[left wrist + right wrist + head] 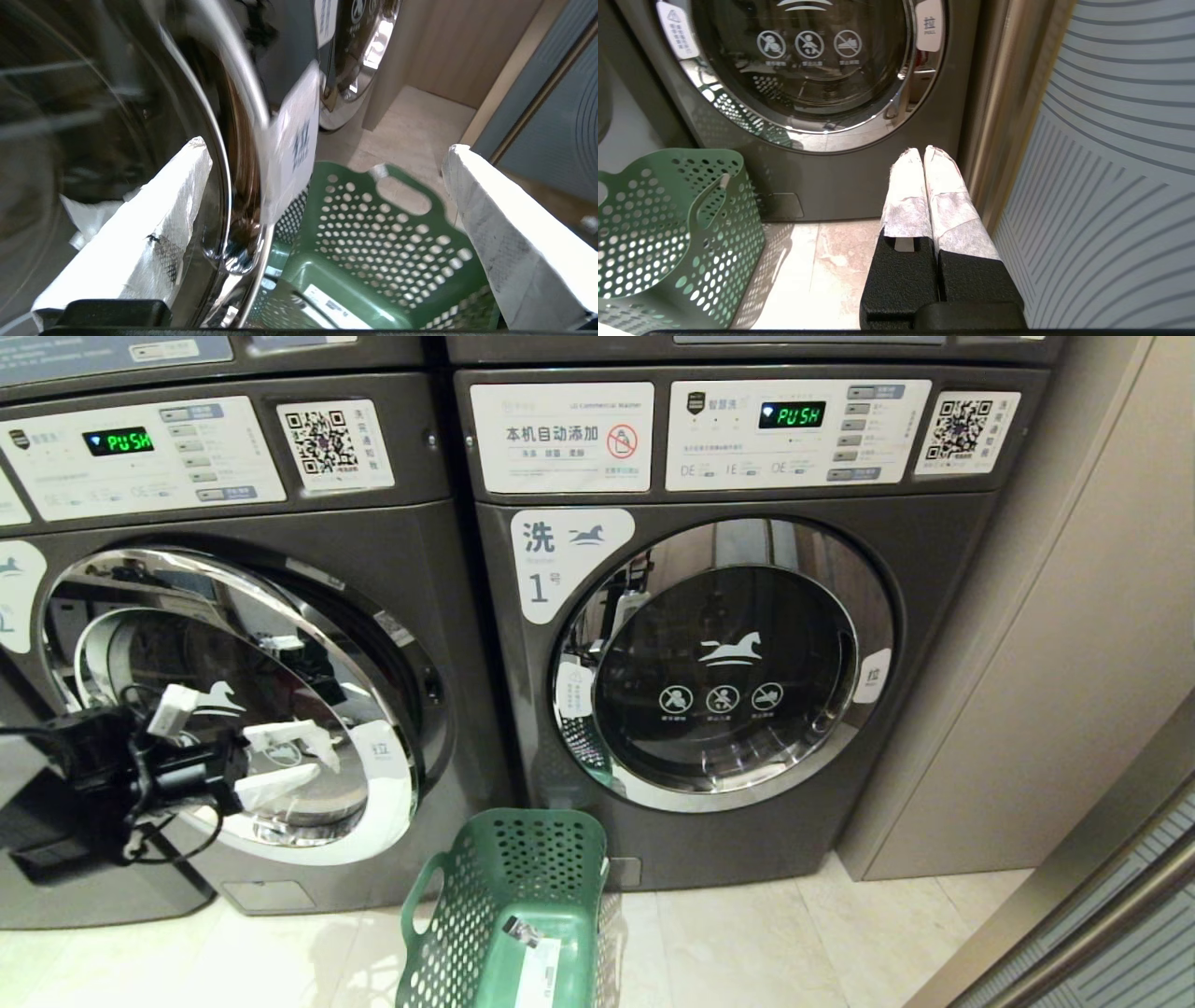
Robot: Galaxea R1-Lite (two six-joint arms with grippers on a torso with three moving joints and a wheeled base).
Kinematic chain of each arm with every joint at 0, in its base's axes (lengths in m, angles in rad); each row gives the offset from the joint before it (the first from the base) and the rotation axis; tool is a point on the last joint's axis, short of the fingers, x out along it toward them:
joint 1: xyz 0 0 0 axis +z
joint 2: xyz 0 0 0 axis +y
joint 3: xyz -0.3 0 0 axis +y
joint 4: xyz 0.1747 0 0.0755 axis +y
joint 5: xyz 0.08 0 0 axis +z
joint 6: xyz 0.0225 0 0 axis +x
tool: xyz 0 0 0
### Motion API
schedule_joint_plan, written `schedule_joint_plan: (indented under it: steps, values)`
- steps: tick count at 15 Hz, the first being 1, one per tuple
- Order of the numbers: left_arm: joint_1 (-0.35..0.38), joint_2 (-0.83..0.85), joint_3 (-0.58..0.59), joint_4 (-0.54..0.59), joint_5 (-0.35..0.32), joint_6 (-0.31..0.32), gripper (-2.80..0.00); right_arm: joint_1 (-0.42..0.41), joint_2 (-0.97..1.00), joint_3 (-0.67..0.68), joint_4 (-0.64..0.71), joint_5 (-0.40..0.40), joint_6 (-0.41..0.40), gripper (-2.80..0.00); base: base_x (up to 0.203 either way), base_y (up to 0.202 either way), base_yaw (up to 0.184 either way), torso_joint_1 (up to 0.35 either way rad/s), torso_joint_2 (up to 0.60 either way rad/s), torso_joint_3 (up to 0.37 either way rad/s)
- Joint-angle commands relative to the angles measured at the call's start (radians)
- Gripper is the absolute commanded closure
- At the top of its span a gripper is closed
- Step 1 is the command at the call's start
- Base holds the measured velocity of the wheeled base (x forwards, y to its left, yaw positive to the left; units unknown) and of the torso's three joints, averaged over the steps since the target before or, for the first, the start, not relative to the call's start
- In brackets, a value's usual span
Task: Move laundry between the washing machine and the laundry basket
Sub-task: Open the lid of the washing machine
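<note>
The washing machine [401,551] on the left is dark grey, and its chrome-ringed glass door [308,616] stands swung partly out. My left gripper [322,767] hangs open in front of the lower part of that door. In the left wrist view the door's chrome rim [243,154] with its white pull label runs between the spread fingers of the left gripper [327,145]. The green laundry basket [523,859] stands on the floor below, between the two machines; inside it [373,233] only a white sticker shows. Laundry is out of view. My right gripper [924,151] is parked low and shut on nothing.
A second grey machine [719,663] labelled 1 stands to the right with its door closed. Beige wall panels [1074,663] and a striped glass panel [1111,163] close in the right side. Pale floor tiles [747,933] lie beside the basket.
</note>
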Motion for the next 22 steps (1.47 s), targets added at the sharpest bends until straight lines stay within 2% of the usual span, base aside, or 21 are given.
schedule_joint_plan:
  steps: [1, 3, 4, 5, 7, 8, 9, 11, 13, 14, 15, 16, 17, 18, 19, 20, 21, 22]
  values:
    - [0.058, -0.243, 0.155, -0.004, 0.012, -0.005, -2.8, 0.0, 0.0, 0.033, -0.001, 0.0, -0.001, 0.0, 0.0, 0.0, 0.0, 0.0, 0.0, 0.0]
    - [0.178, -0.479, 0.318, -0.003, 0.075, -0.046, -2.8, 0.0, 0.0, 0.032, -0.001, 0.0, 0.0, 0.0, 0.0, 0.0, 0.0, 0.0, 0.0, 0.0]
    - [0.276, -0.596, 0.379, -0.004, 0.112, -0.075, -2.8, 0.0, 0.001, 0.032, -0.001, 0.0, 0.0, 0.0, 0.0, 0.0, 0.0, 0.0, 0.0, 0.0]
    - [0.407, -0.685, 0.416, -0.004, 0.139, -0.107, -2.8, 0.0, 0.0, 0.033, -0.001, 0.0, -0.001, 0.0, 0.0, 0.0, 0.0, 0.0, 0.0, 0.0]
    - [0.704, -0.859, 0.459, -0.005, 0.176, -0.208, -2.8, 0.0, 0.0, 0.034, -0.001, 0.0, 0.0, 0.0, 0.0, 0.0, 0.0, 0.0, 0.0, 0.0]
    - [0.825, -0.956, 0.468, -0.009, 0.19, -0.272, -2.8, 0.0, 0.0, 0.032, -0.001, 0.0, -0.001, 0.0, 0.0, 0.0, 0.0, 0.0, 0.0, 0.0]
    - [0.916, -1.056, 0.466, -0.019, 0.212, -0.349, -2.8, 0.0, 0.0, 0.032, -0.001, 0.0, 0.0, 0.0, 0.0, 0.0, 0.0, 0.0, 0.0, 0.0]
    - [0.981, -1.164, 0.41, -0.058, 0.274, -0.478, -2.8, 0.0, 0.0, 0.032, -0.001, 0.0, 0.0, 0.0, 0.0, 0.0, 0.0, 0.0, 0.0, 0.0]
    - [0.977, -1.182, 0.244, -0.069, 0.315, -0.588, -2.8, 0.0, 0.0, 0.034, -0.001, 0.0, 0.0, 0.0, 0.0, 0.0, 0.0, 0.0, 0.0, 0.0]
    - [0.948, -1.176, 0.185, -0.054, 0.334, -0.619, -2.8, 0.0, 0.0, 0.034, -0.001, 0.0, -0.001, 0.0, 0.0, 0.0, 0.0, 0.0, 0.0, 0.0]
    - [0.902, -1.146, 0.149, -0.007, 0.353, -0.613, -2.8, 0.0, 0.0, 0.032, -0.001, 0.0, 0.0, 0.0, 0.0, 0.0, 0.0, 0.0, 0.0, 0.0]
    - [0.896, -1.125, 0.107, 0.055, 0.375, -0.591, -2.8, 0.0, 0.0, 0.032, -0.001, 0.0, -0.001, 0.0, 0.0, 0.0, 0.0, 0.0, 0.0, 0.0]
    - [0.892, -1.097, 0.054, 0.133, 0.425, -0.565, -2.8, 0.0, 0.0, 0.034, -0.001, 0.0, 0.0, 0.0, 0.0, 0.0, 0.0, 0.0, 0.0, 0.0]
    - [0.881, -1.061, -0.007, 0.232, 0.51, -0.512, -2.8, 0.0, 0.0, 0.032, -0.001, 0.0, 0.0, 0.0, 0.0, 0.0, 0.0, 0.0, 0.0, 0.0]
    - [0.854, -1.021, -0.063, 0.345, 0.604, -0.391, -2.8, 0.0, 0.0, 0.033, -0.001, 0.0, 0.0, 0.0, 0.0, 0.0, 0.0, 0.0, 0.0, 0.0]
    - [0.823, -0.976, -0.116, 0.457, 0.695, -0.239, -2.8, 0.0, 0.0, 0.033, -0.001, 0.0, 0.0, 0.0, 0.0, 0.0, 0.0, 0.0, 0.0, 0.0]
    - [0.783, -0.931, -0.155, 0.541, 0.753, -0.119, -2.8, 0.0, 0.0, 0.033, -0.001, 0.0, -0.001, 0.0, 0.0, 0.0, 0.0, 0.0, 0.0, 0.0]
    - [0.717, -0.904, -0.175, 0.592, 0.781, -0.05, -2.8, 0.0, 0.0, 0.032, -0.001, 0.0, -0.001, 0.0, 0.0, 0.0, 0.0, 0.0, 0.0, 0.0]
